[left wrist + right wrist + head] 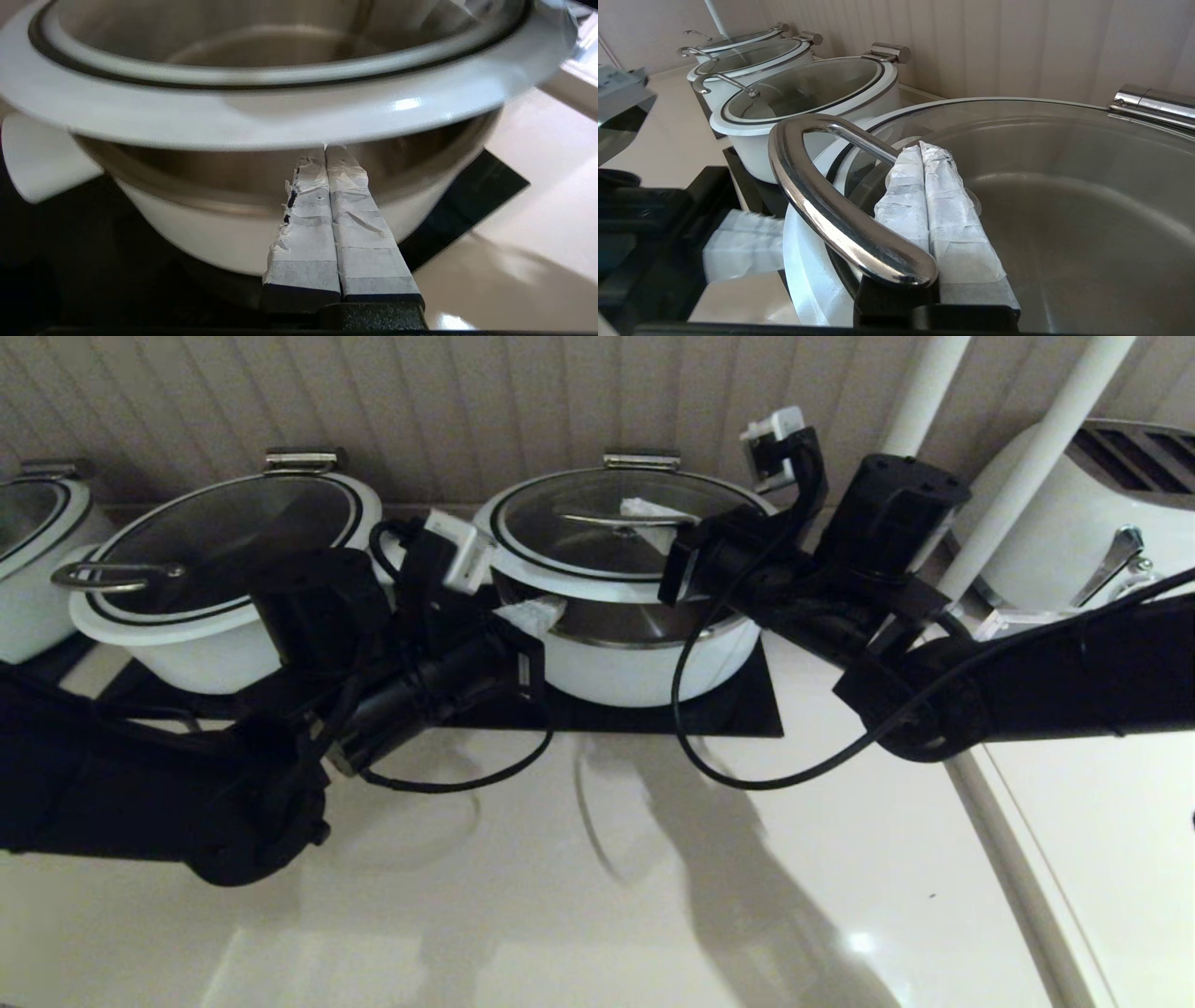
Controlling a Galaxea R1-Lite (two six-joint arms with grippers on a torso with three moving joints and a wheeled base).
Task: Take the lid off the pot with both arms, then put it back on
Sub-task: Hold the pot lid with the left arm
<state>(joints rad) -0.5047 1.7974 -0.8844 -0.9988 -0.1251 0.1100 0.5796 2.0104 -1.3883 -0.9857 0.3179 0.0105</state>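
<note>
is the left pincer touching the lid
Touching. In the left wrist view the shut left pincer has its tips pressed up against the underside of the lid rim, which is raised above the pot.

I count three white pots in my head view, ranged along the ribbed wall [467,401]: the pot [644,663] with its lid [625,537] raised, one wider pot [224,607] just left of it, and a third pot [33,569] further left, cut by the frame edge. My right wrist view shows four lids in a row. Two arms, two grippers: left gripper [534,613], right gripper [646,509]. Two white poles [1027,467] rise to the right of the pot.
</note>
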